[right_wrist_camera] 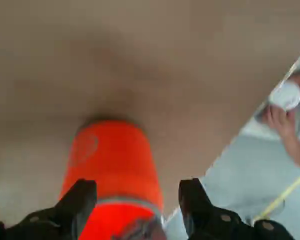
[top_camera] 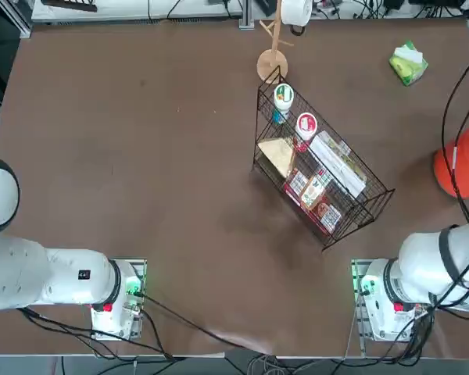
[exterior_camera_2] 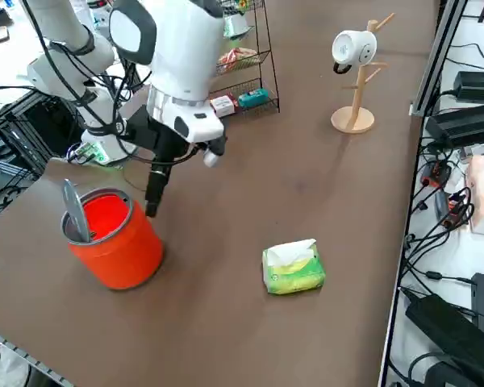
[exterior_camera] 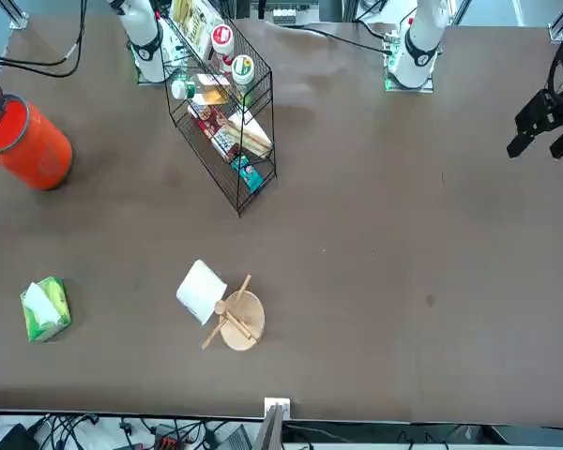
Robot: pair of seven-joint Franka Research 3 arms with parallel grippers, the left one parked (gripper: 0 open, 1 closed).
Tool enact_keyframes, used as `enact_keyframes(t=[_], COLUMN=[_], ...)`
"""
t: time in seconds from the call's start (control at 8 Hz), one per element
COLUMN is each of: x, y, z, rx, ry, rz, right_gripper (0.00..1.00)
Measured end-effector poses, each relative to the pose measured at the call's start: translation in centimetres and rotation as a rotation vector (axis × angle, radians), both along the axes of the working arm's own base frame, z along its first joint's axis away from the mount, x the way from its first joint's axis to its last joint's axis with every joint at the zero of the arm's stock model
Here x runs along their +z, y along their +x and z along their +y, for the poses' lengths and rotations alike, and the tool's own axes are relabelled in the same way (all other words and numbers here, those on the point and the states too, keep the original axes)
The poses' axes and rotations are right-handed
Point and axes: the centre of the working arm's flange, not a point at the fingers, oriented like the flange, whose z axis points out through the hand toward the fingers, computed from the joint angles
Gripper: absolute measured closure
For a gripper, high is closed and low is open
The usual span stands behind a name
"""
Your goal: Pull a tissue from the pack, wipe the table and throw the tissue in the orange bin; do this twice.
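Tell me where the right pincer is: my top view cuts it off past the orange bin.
Observer: In the right side view, the right pincer points down, close beside the rim of the orange bin.
Operator: Open or shut?
Observer: Open. The wrist view shows its fingers spread with nothing between them and the bin beneath.
Operator: Anyone nearby?
Observer: The wrist view shows a person's hand beyond the table's edge.
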Motion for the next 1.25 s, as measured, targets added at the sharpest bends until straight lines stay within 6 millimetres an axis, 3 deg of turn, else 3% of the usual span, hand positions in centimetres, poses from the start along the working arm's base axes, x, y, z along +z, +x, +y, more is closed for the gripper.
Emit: enact_keyframes(t=[0.25, 0.75, 1.0, 1.25], x=[-1.5, -8.4, -11.2, -13.5], y=[2.6, 9.5, 12.3, 14.0], z=[0.5, 2.3, 4.2, 7.6], rx=[0.056, 0.323, 0.441, 0.506], ry=[0.024, 0.055, 0.063, 0.074], rz=[-0.131, -0.164, -0.224, -0.256], right_gripper=[0.00, 0.01, 0.04, 0.06])
